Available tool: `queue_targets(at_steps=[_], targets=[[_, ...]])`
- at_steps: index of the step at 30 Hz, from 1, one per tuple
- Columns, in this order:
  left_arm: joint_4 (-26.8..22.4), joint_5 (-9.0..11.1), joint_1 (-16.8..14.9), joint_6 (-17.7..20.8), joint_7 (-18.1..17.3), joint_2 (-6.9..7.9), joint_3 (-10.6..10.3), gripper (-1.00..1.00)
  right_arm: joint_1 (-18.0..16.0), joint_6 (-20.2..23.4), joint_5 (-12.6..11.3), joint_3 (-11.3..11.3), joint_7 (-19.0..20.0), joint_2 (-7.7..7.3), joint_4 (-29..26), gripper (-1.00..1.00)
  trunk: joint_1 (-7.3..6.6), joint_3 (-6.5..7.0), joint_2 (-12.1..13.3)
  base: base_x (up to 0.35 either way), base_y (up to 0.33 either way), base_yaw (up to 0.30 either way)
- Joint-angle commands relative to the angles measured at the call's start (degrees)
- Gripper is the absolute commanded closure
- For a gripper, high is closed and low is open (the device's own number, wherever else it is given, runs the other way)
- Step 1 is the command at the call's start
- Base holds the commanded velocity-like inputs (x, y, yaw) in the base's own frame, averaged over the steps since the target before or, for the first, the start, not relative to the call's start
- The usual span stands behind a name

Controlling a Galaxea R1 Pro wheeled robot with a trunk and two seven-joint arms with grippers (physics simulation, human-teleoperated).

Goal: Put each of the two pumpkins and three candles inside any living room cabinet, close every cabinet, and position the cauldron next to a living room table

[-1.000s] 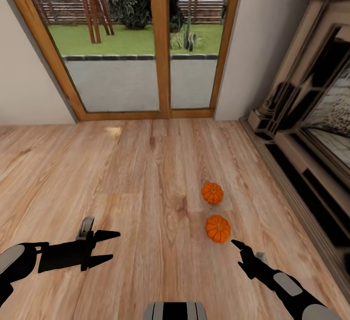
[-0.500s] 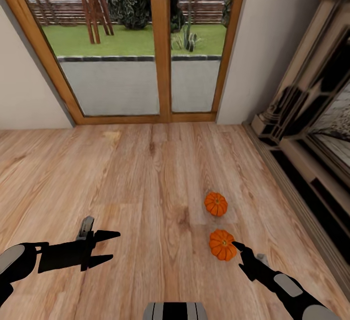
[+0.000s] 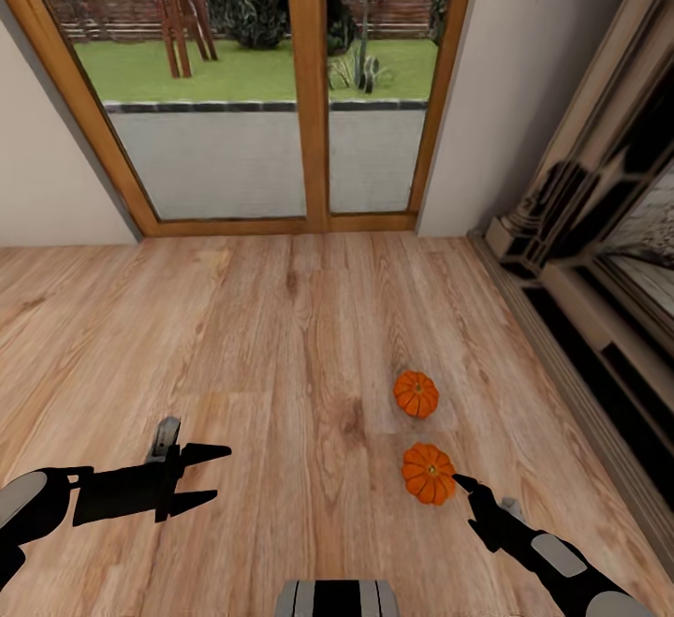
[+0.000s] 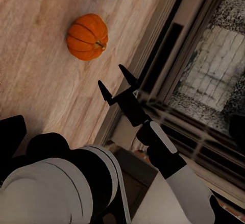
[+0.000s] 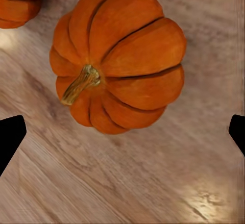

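Two squat, ribbed orange pumpkins lie on the wooden plank floor (image 3: 234, 336), lower right of centre in the head view: the nearer pumpkin (image 3: 429, 473) and the farther pumpkin (image 3: 416, 393), close but apart. The right gripper (image 3: 465, 486), fingers spread wide and empty, has its tip at the nearer pumpkin's edge. The left gripper (image 3: 213, 477), lower left, is parted and empty over bare floor. The dark fireplace surround (image 3: 599, 252) bounds the right edge; open floor extends to the glazed wooden-framed doors (image 3: 309, 83).
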Motion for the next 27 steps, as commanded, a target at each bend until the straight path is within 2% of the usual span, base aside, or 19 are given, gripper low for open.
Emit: queue_targets(at_steps=[1, 16, 27], targets=[[0.0, 0.6, 0.0, 0.0, 0.5, 0.04, -0.1, -1.00, 0.0, -0.3, -0.5, 0.5, 0.1, -0.06, 0.0, -1.00, 0.01, -0.27, 0.0, 0.000, 0.000, 0.000], [0.0, 0.7, 0.0, 0.0, 0.5, 0.04, -0.1, -1.00, 0.0, -1.3, -0.6, 0.5, -0.1, -0.05, 0.0, -1.00, 0.40, -3.59, -0.2, 0.000, 0.000, 0.000], [-0.1, 0.7, 0.0, 0.0, 0.5, 0.04, -0.1, -1.00, 0.0, -1.3, -1.0, 0.5, -0.1, -0.05, 0.0, -1.00, 0.40, -3.59, -0.2, 0.038, 0.000, 0.000]])
